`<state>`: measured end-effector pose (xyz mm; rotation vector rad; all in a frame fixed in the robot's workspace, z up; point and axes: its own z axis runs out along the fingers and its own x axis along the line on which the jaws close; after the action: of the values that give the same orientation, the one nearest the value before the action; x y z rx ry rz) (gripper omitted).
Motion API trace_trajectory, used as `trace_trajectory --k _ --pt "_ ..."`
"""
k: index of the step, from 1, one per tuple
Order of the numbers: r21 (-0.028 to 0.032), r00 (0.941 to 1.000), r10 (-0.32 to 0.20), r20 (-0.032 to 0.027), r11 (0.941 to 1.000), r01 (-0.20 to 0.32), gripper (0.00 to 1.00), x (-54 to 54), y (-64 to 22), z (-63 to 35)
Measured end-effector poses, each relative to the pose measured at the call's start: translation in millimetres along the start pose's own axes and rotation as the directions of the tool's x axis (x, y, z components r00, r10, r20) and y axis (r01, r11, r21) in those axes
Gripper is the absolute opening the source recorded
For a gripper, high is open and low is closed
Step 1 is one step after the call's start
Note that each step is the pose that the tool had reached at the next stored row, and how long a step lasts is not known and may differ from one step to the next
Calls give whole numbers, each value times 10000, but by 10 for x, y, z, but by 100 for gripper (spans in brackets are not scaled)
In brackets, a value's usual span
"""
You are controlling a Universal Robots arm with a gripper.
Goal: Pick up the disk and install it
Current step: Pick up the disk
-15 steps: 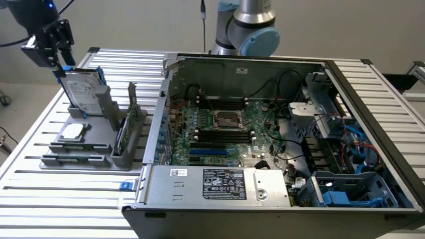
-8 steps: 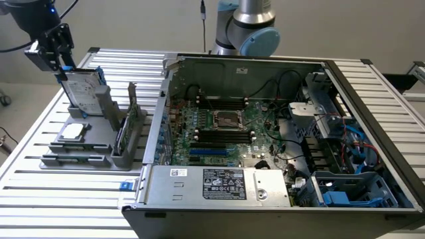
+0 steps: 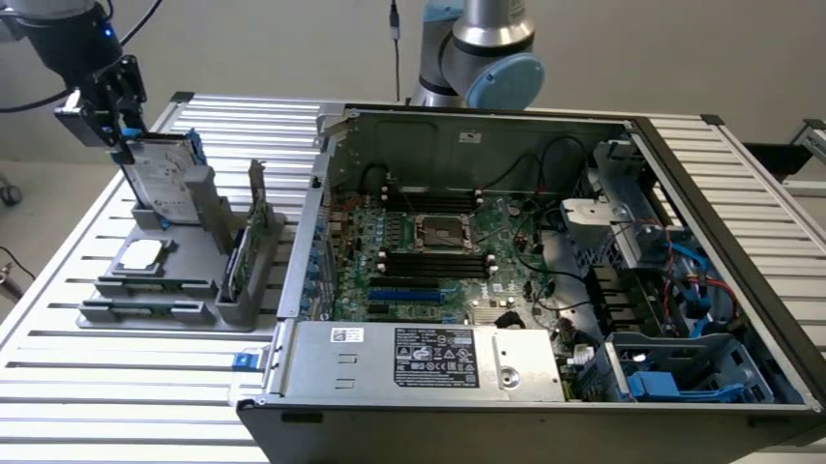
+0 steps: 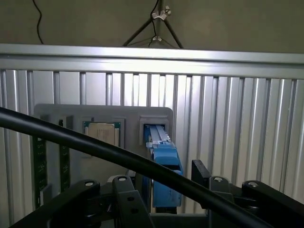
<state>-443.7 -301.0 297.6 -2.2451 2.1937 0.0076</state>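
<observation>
The disk [image 3: 168, 176] stands upright in a slot of the grey holder [image 3: 162, 311] at the exterior view's left, its white label and blue rail showing. My gripper [image 3: 119, 135] hangs at the disk's upper left corner. In the wrist view the disk [image 4: 164, 156] appears edge-on with its blue rail uppermost. The gripper [image 4: 164, 187] is open and straddles the disk. One of the black fingers [image 4: 127, 197] stands on each side of it, with a small gap to the rail.
The holder also carries a square silver processor chip [image 3: 139, 254] and an upright memory stick [image 3: 246, 246]. An open computer case [image 3: 516, 251] with a blue drive bay [image 3: 671, 379] fills the middle and right of the slatted aluminium table [image 3: 77, 387]. A black cable [image 4: 95, 147] crosses the wrist view.
</observation>
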Motion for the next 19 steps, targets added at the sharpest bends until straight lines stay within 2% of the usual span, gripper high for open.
trace_trajectory --k 4,7,10,19 --pt "-39 10000 -12 1 10000 12 56 0 0 54" --pt "-137 10000 -17 3 9999 17 56 0 0 73" --pt "-184 10000 -19 4 9998 19 56 0 0 97" --pt "-194 10000 -44 5 9998 44 56 1 -12 115"
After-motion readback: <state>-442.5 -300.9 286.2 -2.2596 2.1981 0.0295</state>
